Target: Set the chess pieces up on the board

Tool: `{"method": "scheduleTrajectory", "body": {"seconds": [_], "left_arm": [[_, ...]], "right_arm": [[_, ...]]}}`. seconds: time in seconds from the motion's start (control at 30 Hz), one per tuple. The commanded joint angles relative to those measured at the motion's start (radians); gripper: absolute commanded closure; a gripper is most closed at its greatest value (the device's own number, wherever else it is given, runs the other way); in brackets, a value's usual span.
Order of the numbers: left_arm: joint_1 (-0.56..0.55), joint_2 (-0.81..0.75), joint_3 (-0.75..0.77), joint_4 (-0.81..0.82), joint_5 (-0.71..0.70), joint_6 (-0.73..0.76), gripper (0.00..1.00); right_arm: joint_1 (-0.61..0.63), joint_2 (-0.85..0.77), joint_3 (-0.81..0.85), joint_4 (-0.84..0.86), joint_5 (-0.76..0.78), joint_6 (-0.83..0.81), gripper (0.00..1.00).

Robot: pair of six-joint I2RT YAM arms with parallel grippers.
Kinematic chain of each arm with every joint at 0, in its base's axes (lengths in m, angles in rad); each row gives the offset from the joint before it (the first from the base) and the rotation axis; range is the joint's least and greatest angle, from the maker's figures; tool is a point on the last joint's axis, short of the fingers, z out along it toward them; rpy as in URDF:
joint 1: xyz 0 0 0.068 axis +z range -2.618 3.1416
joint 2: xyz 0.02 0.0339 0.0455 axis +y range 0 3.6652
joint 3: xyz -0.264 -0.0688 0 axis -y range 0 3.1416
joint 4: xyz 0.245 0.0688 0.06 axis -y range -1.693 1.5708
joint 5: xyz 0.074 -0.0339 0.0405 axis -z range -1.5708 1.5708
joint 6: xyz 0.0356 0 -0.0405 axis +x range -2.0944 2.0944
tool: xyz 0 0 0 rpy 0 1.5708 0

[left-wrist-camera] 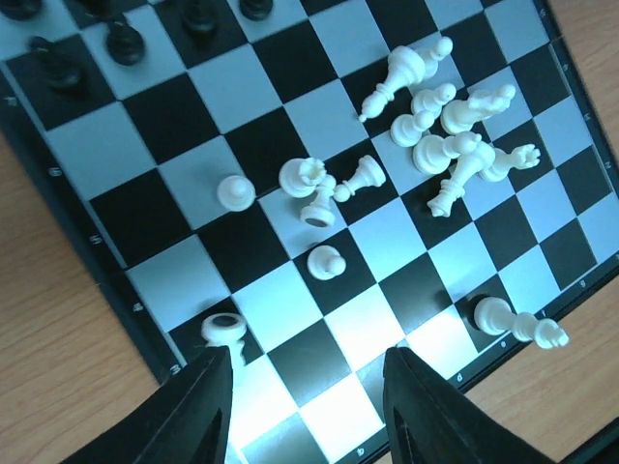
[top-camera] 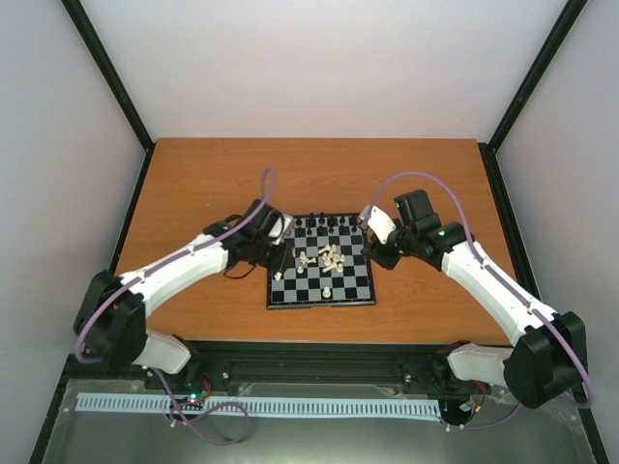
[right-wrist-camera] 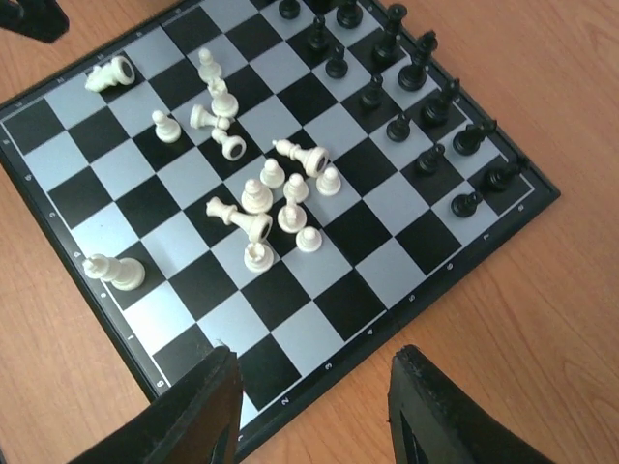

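The board [top-camera: 350, 286] lies at the middle of the table. Black chess pieces [top-camera: 324, 223] stand in rows along its far edge. Cream-white pieces [top-camera: 325, 258] stand mostly upright in a cluster at its centre [left-wrist-camera: 455, 145] [right-wrist-camera: 271, 198], with a few toppled. My left gripper [left-wrist-camera: 308, 358] hovers open over the board's left edge [left-wrist-camera: 145, 329]. A fallen white piece [left-wrist-camera: 222, 330] lies just off its left fingertip, with nothing between the jaws. My right gripper [right-wrist-camera: 317, 358] hangs open and empty over the board's right border [right-wrist-camera: 319, 391]. One more white piece [right-wrist-camera: 113, 272] stands alone by the near edge.
The orange-brown wooden table [top-camera: 193, 184] extends round the board on all sides. Black frame posts [top-camera: 106, 72] and pale walls close in the back and sides. A perforated white strip [top-camera: 251, 406] runs along the front below the arm bases.
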Motion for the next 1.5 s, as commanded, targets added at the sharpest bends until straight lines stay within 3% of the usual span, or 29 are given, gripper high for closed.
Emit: {"method": "scheduleTrajectory", "body": {"seconds": [0.0,0.2,0.57,0.73,0.9,1.03,1.2,1.47], "left_arm": [[-0.068,0.105,0.091,0.003,-0.059,-0.019,0.56],[-0.128,0.291,0.203,-0.063,-0.107,-0.014,0.61],[-0.136,0.450,0.305,-0.092,-0.150,-0.028,0.67],[-0.136,0.430,0.287,-0.099,-0.142,-0.030,0.67],[-0.136,0.279,0.191,-0.085,-0.260,-0.063,0.67],[-0.135,0.212,0.139,-0.115,-0.319,-0.075,0.52],[-0.132,0.218,0.090,-0.097,-0.288,-0.058,0.52],[-0.105,0.277,0.078,-0.077,-0.262,-0.061,0.62]], "right_arm": [[-0.010,-0.004,-0.055,0.055,0.071,0.016,0.57],[-0.011,-0.012,-0.075,0.080,0.109,0.010,0.57],[-0.011,-0.033,-0.086,0.088,0.118,0.003,0.57],[-0.011,-0.032,-0.086,0.086,0.115,0.002,0.57],[-0.011,-0.029,-0.086,0.086,0.114,0.001,0.57],[-0.011,-0.022,-0.085,0.085,0.111,0.001,0.57],[-0.011,-0.017,-0.083,0.081,0.102,-0.001,0.57],[-0.011,-0.015,-0.083,0.079,0.098,-0.001,0.57]]}}
